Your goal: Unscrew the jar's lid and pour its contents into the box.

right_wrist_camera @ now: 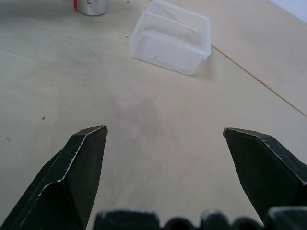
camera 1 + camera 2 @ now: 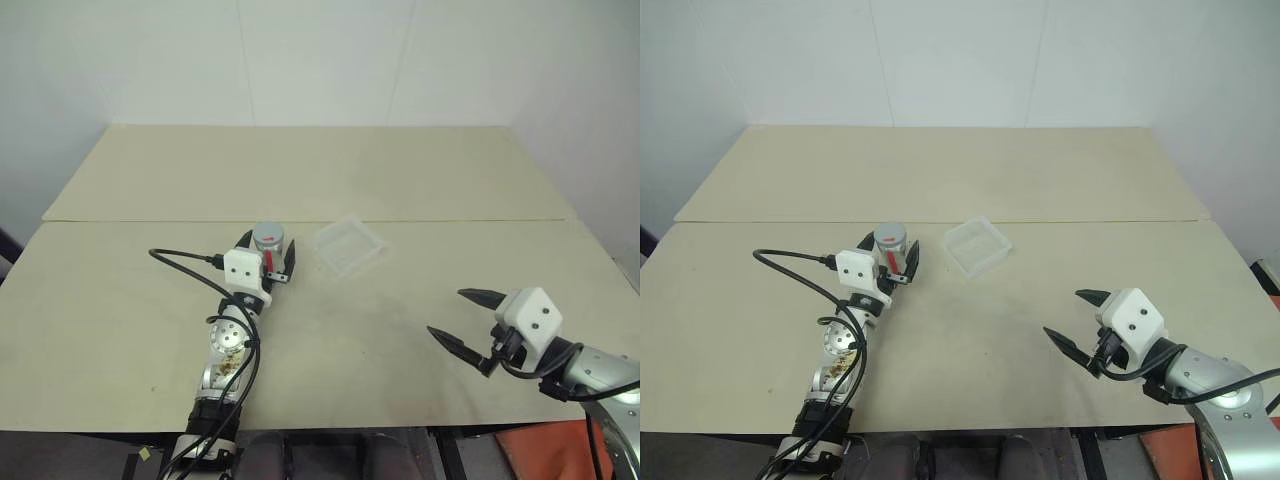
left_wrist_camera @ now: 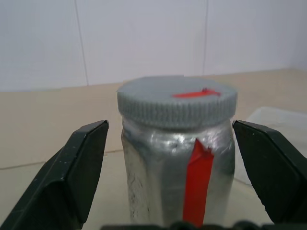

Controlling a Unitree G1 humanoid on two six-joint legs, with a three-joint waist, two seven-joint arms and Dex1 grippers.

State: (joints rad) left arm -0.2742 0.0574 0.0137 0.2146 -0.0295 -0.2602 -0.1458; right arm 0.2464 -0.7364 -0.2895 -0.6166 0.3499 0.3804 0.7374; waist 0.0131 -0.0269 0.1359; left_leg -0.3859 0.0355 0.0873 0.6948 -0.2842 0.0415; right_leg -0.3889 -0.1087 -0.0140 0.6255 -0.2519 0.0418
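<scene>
Table of pale wood carries everything, a seam crossing it behind the things; box of clear plastic sits near the middle, empty; jar stands upright just left of it, lid on; left gripper brackets the jar, fingers spread, not touching; right gripper hovers well apart, fingers spread, bare tabletop between it and the box.
</scene>
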